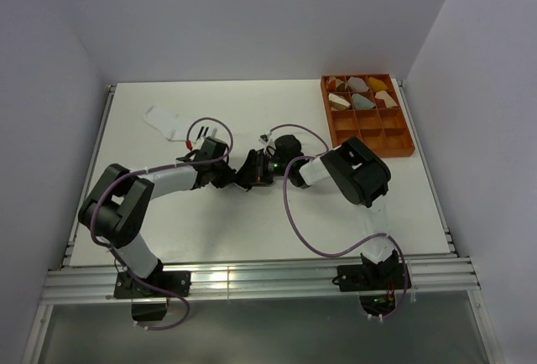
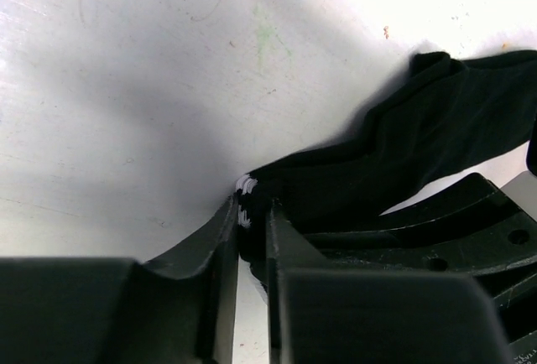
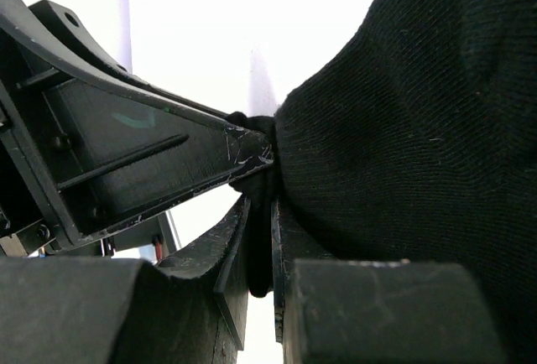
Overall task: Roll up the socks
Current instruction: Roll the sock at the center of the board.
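The black sock [image 2: 419,133] lies on the white table between both arms, hard to make out in the top view. My left gripper [image 2: 252,213] is shut on its cuff, where thin white stripes [image 2: 244,186] show at the jaw tips. Shut on the same end of the sock is my right gripper [image 3: 260,205], with bunched black fabric [image 3: 403,112] bulging beside it. In the top view the left gripper [image 1: 225,173] and right gripper [image 1: 258,169] stand almost tip to tip mid-table. The white sock [image 1: 170,122] lies flat at the far left, behind the left arm.
An orange compartment tray [image 1: 403,142] stands at the far right, with several rolled sock bundles [image 1: 361,96] in its back cells. The right arm's cable [image 1: 294,213] loops across the table's front. The table's front edge runs along the metal rail [image 1: 252,280].
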You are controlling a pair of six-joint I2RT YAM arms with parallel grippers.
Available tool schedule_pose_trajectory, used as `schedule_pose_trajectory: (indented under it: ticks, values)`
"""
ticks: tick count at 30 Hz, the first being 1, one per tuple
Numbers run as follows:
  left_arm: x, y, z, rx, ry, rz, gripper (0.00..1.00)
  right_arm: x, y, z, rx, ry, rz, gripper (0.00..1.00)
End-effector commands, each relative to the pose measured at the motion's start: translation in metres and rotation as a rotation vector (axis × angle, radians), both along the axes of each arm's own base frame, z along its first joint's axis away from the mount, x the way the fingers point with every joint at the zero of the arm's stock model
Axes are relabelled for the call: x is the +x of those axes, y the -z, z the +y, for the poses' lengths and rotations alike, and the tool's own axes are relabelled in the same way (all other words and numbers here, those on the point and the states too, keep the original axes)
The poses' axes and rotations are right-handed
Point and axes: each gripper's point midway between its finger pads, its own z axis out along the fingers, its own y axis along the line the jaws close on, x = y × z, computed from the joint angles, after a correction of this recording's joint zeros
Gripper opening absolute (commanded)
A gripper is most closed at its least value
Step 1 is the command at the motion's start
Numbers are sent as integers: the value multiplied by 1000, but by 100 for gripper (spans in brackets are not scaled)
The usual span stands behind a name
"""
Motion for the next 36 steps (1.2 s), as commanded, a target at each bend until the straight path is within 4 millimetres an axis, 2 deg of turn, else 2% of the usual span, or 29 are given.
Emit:
schedule_pose_trajectory:
  ticks: [1, 3, 5, 8, 11, 12, 14, 16, 17, 20, 21, 23, 24, 28, 31, 32, 36]
  values:
    - [-65, 61, 47, 250, 52, 260, 14, -6, 30, -15, -113, 57, 31, 0]
    - [-64, 62, 47, 262, 65, 262, 4, -5, 27, -14, -105, 53, 12, 0]
    - [-62, 61, 45, 260, 78, 259, 0, -5, 23, -14, -98, 49, -15, 2]
    - [-60, 60, 45, 271, 96, 258, 0, -2, 7, -14, -81, 37, -83, 9]
    - [-59, 59, 43, 277, 115, 265, 0, -1, -14, -15, -61, 31, -173, 23]
    - [-60, 60, 43, 281, 121, 270, 0, -3, -16, -18, -68, 31, -189, 31]
    - [-57, 59, 42, 288, 134, 268, 0, 0, -37, -21, -64, 24, -280, 39]
    - [-57, 60, 42, 295, 146, 274, 0, 1, -43, -27, -95, 34, -328, 47]
    - [-57, 61, 41, 298, 157, 275, 0, 2, -57, -30, -99, 24, -398, 54]
    - [-56, 61, 40, 302, 181, 281, 0, 2, -62, -40, -174, 21, -504, 58]
    - [-56, 61, 39, 304, 189, 280, 0, 1, -69, -43, -189, 20, -544, 59]
    - [-54, 58, 37, 308, 208, 274, 0, -2, -65, -47, -276, 6, -635, 60]
    - [-52, 58, 36, 306, 212, 269, 0, 4, -66, -53, -334, 42, -684, 60]
    - [-49, 57, 30, 307, 249, 267, 0, -14, -55, -40, -481, -16, -861, 60]
    - [-49, 59, 27, 302, 269, 268, 0, -15, -47, -41, -589, -27, -992, 60]
    - [-52, 60, 26, 299, 286, 279, 0, -22, -49, -33, -579, -36, -1027, 59]
    - [-52, 62, 23, 303, 309, 287, 0, -25, -43, -33, -646, -37, -1118, 59]
